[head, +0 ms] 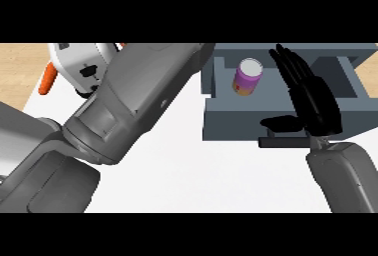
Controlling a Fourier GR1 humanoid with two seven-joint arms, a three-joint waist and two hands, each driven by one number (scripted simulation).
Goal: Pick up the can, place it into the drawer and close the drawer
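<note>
A purple can [249, 76] with a white top lies inside the open grey drawer [221, 117] at the upper right. My right hand [314, 102] hovers over the drawer just right of the can, open, fingers straight and pointing away, thumb out to the left above the black drawer handle [284, 143]. It does not touch the can. My left forearm [129, 105] crosses the left and middle of the view, running up to the top; its hand is out of sight.
A white appliance [81, 65] stands at the upper left on the white counter [221, 180], with an orange carrot-like object [49, 80] beside it. Wooden floor [18, 70] shows past the counter's left edge.
</note>
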